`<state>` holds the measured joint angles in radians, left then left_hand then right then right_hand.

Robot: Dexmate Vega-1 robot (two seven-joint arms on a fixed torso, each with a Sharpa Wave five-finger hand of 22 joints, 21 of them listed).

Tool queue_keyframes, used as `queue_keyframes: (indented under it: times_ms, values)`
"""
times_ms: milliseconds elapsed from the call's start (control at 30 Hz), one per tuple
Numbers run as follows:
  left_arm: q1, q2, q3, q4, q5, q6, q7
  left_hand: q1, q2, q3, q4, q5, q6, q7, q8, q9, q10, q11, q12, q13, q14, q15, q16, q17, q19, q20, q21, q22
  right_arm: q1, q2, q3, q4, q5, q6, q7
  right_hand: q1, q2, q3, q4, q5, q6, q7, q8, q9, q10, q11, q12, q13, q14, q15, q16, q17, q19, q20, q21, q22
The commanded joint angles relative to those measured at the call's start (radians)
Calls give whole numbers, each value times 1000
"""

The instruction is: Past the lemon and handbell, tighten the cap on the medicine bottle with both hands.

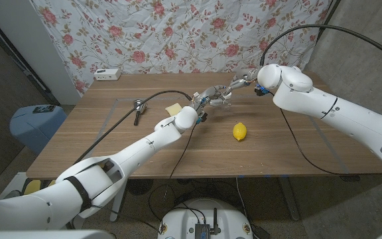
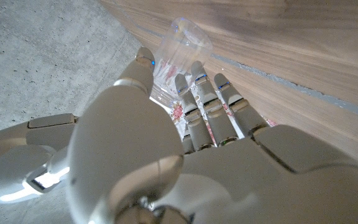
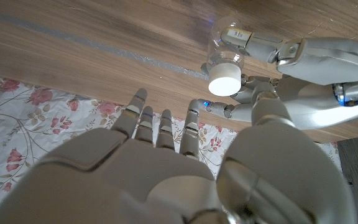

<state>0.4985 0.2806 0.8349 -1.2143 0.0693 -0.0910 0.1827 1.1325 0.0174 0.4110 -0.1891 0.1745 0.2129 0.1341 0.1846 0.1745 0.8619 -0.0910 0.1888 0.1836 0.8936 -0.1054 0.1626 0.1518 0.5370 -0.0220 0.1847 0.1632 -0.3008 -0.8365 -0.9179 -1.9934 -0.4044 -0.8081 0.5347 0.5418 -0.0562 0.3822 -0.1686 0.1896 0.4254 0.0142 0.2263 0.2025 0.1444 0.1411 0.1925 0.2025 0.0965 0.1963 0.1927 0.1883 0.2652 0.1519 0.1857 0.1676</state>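
My left hand (image 1: 204, 101) grips a clear medicine bottle (image 2: 182, 43) just above the table, beyond the lemon (image 1: 239, 131). The right wrist view shows the bottle (image 3: 225, 50) with its white cap (image 3: 225, 81) facing my right hand, and the left hand (image 3: 303, 62) wrapped around its body. My right hand (image 1: 241, 82) hovers close to the cap with its fingers (image 3: 166, 127) spread and nothing in them, a small gap away from the cap. The metal handbell (image 1: 138, 106) lies on the table to the left.
A yellow note (image 1: 174, 107) lies near my left wrist. A white box (image 1: 107, 74) sits at the table's back left edge. A floral cloth hangs behind the table. A black cable (image 1: 111, 129) runs along my left arm.
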Motion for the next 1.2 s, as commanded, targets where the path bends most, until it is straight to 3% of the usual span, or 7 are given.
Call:
queue_keyframes:
  times_ms: [33,367,767,1200]
  values:
    - [2,-1,0,-2,5,4,4,2,10,51,39,3,4,22,3,2,59,-50,6,4,22,-73,5,5,2,-10,-1,1,2,9,-6,10,-17,0,9,12,0,10,-3,3,17,2,9,7,4,-1,6,3,9,3,7,4,12,-3,8,3]
    - [5,-3,1,-7,4,5,5,-1,11,58,39,3,5,22,3,2,60,-42,6,4,24,-73,6,5,-1,-15,-2,1,-13,9,-5,3,-30,-5,1,27,-4,17,-3,-1,42,4,19,12,15,-6,11,3,21,-7,11,4,25,-13,12,4]
    - [11,1,2,-20,7,9,6,-5,11,63,39,3,5,20,2,2,60,-50,5,4,26,-72,6,5,-3,-19,-2,0,-28,15,-2,0,-39,-8,-12,47,1,27,-1,-4,73,4,32,17,31,-10,16,2,34,-18,14,3,39,-25,15,4]
    - [18,6,-1,-29,9,10,9,-9,12,68,40,3,5,13,2,2,61,-48,5,4,28,-71,6,5,-4,-20,-2,0,-29,23,-6,5,-47,-12,-17,70,6,39,-1,-7,125,-8,54,24,47,-11,18,2,48,-28,15,2,54,-33,17,5]
